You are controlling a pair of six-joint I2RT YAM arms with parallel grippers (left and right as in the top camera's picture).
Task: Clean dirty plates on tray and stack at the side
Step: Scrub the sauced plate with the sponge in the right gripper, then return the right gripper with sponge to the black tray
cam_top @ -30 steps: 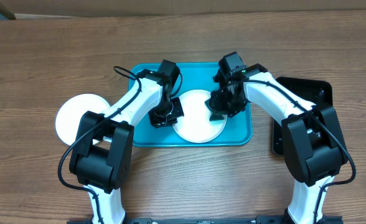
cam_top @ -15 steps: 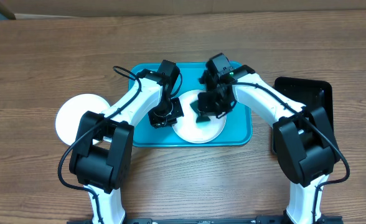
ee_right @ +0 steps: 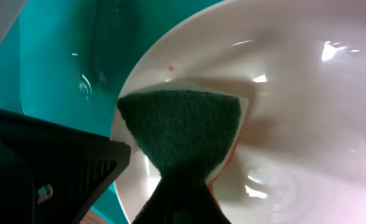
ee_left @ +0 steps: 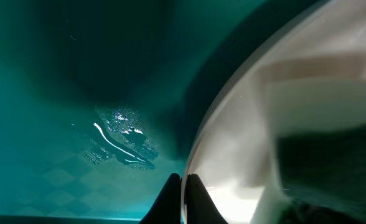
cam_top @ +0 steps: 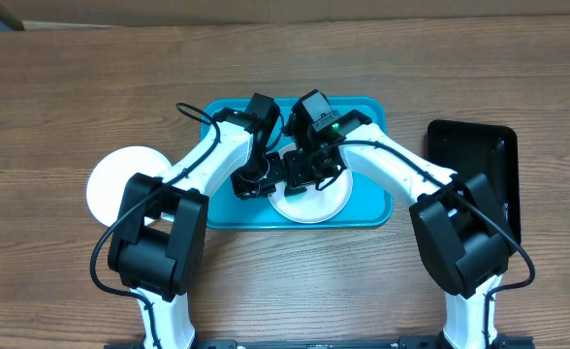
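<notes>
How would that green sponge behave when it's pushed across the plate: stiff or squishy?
Probably squishy: the sponge narrows to a waist where the right end effector pinches it. Its green face looks coarse, so it would likely drag rather than slip on the glossy plate.

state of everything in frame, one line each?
blue tray: flat on table
tray plate: in blue tray, orange speck
sponge: pressed on tray plate
side plate: on table, left
black tray: on table, right
left end effector: shut on tray plate rim
right end effector: shut on sponge
</notes>
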